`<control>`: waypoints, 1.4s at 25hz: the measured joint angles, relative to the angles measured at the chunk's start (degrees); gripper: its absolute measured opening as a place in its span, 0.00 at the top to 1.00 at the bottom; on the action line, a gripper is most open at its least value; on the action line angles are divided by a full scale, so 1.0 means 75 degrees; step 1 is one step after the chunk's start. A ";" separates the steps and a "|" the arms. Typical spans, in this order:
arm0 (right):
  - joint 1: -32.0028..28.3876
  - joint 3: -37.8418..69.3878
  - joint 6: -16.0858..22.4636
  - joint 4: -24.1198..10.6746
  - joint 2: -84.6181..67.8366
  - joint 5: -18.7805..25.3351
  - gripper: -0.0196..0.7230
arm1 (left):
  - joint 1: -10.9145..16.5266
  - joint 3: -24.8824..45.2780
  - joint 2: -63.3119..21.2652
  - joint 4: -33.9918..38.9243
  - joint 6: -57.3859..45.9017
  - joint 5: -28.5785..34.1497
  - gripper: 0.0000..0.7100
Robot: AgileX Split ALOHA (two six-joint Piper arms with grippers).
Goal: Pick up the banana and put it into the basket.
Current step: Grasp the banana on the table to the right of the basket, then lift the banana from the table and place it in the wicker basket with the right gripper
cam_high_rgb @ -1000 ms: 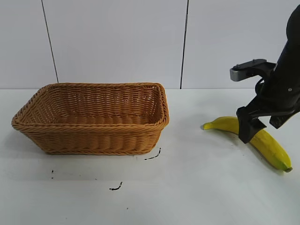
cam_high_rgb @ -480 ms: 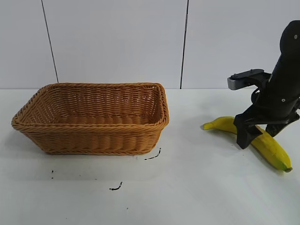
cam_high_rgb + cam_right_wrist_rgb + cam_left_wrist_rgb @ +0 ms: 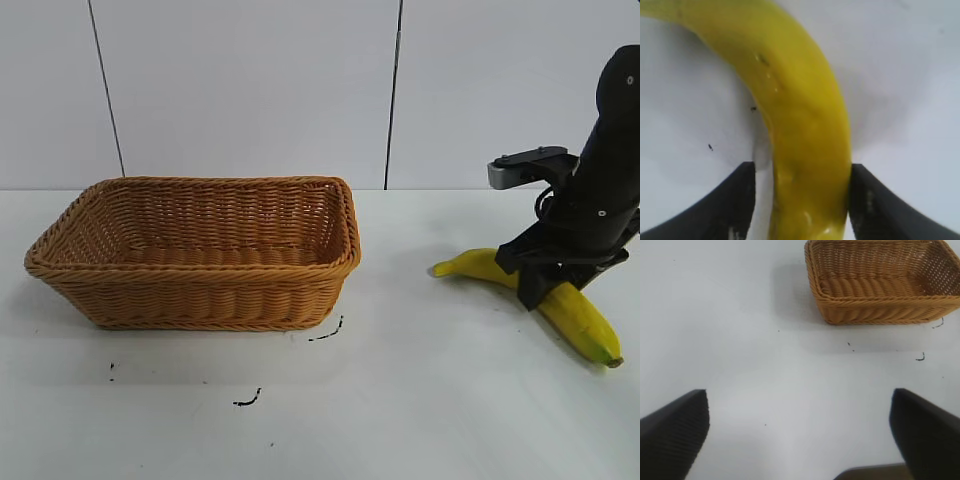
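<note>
1. Banana [image 3: 570, 310]: lies on the table [image 3: 420, 400] at far right, well apart from the basket [image 3: 200, 255]; its middle is hidden behind the right gripper [image 3: 545, 285].
2. Right gripper: lowered astride the banana; the wrist view shows one finger [image 3: 875, 210] touching its side, the other [image 3: 730, 207] just beside it, not yet pinching.
3. Left gripper [image 3: 800, 440]: fingers spread wide over bare table left of the basket; outside the exterior view.

Banana [image 3: 575, 312] middle hidden behind right pincer [image 3: 545, 285]; basket [image 3: 880, 282] top cut by left-wrist frame edge.
</note>
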 joint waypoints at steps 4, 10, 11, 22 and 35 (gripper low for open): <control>0.0000 -0.0007 0.0002 -0.0033 0.0000 0.0085 0.54 | 0.0000 0.0000 0.0000 0.0000 0.0000 0.0000 0.02; 0.0000 -0.0208 0.0108 -0.0159 -0.0497 0.0858 0.54 | 0.0000 0.0000 0.0000 0.0000 0.0000 0.0000 0.02; 0.0011 -0.0412 0.0117 -0.0201 -0.0652 0.1217 0.54 | 0.0000 0.0000 0.0000 0.0000 0.0000 0.0000 0.02; 0.0761 -0.3675 -0.0047 -0.0195 -0.0756 0.3791 0.54 | 0.0000 0.0000 0.0000 0.0000 0.0000 0.0000 0.02; 0.2755 -0.7432 -0.1296 -0.0194 0.1381 0.4106 0.54 | 0.0000 0.0000 0.0000 0.0000 0.0000 0.0000 0.02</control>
